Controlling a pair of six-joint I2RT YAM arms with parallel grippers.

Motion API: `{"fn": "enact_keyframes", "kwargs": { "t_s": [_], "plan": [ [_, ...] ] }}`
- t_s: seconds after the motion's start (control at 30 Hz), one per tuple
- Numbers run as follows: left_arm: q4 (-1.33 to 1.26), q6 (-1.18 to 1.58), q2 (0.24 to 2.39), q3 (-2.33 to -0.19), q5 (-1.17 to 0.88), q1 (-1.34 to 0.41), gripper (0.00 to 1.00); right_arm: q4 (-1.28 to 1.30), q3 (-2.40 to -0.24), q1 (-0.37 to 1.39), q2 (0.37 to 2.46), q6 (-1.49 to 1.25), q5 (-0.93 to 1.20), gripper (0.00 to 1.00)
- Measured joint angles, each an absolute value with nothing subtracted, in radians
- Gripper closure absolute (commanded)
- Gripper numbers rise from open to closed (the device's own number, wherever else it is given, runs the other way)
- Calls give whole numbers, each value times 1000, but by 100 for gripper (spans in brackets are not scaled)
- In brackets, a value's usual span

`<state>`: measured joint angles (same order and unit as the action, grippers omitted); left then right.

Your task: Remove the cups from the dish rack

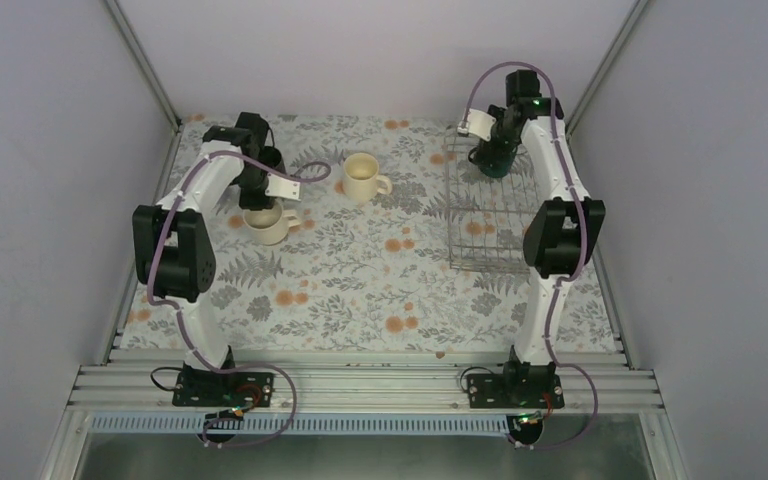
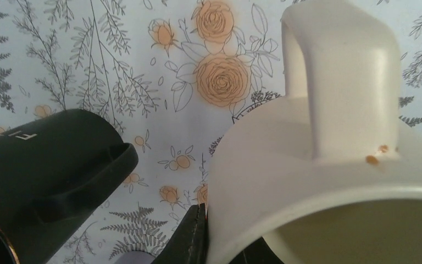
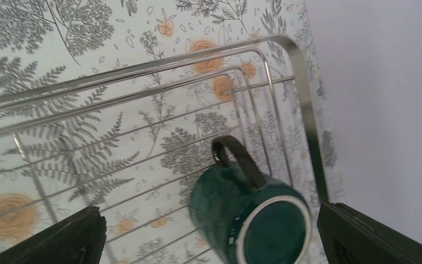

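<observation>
Cream mug (image 1: pixel 268 224) is sitting at the left of the floral table (image 1: pixel 360 290), well apart from the dish rack (image 1: pixel 480 245). The left gripper (image 1: pixel 260 205) is clamping its rim: one dark finger (image 2: pixel 192 242) is pressing the outer wall, handle pointing toward the wrist camera. Cannot tell whether the mug base is touching the table. A black mug (image 2: pixel 49 170) is lying just beside it on the left. A second cream mug (image 1: pixel 363 178) is standing upright nearer the middle, ungripped. The dark green mug (image 3: pixel 247 217) is lying tilted in the rack's far left corner, handle up. The right gripper (image 3: pixel 211 242) is hanging over it, fingers (image 3: pixel 60 239) spread wide, gripping nothing.
</observation>
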<state>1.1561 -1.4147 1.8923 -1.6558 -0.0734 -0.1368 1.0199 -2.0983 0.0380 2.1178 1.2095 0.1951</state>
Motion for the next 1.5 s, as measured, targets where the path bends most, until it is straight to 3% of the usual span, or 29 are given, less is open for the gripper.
{"fn": "enact_keyframes", "kwargs": {
  "t_s": [0.2,0.7,0.9,1.0,1.2,1.3,1.5],
  "plan": [
    [1113,-1414,1905,-1641,-26,-139,98,1114,-2311,38,2254,1331,176,3],
    [1066,-1394,2030,-1637,54,-165,95,1159,-2337,38,2357,1429,155,3],
    [1055,-1382,2049,-1639,76,-181,81,1131,-2378,38,2411,1425,136,5],
    [1051,-1370,2058,-1639,82,-188,61,1124,-2380,38,2434,1420,126,5],
    [1069,-1367,2061,-1679,81,-199,40,1082,-2387,38,2463,1391,87,3],
    [1101,-1363,2061,-1750,75,-204,34,1061,-2403,38,2485,1378,60,4],
    [1160,-1360,2050,-1898,68,-224,30,1033,-2420,38,2508,1356,-1,4]
  ]
}}
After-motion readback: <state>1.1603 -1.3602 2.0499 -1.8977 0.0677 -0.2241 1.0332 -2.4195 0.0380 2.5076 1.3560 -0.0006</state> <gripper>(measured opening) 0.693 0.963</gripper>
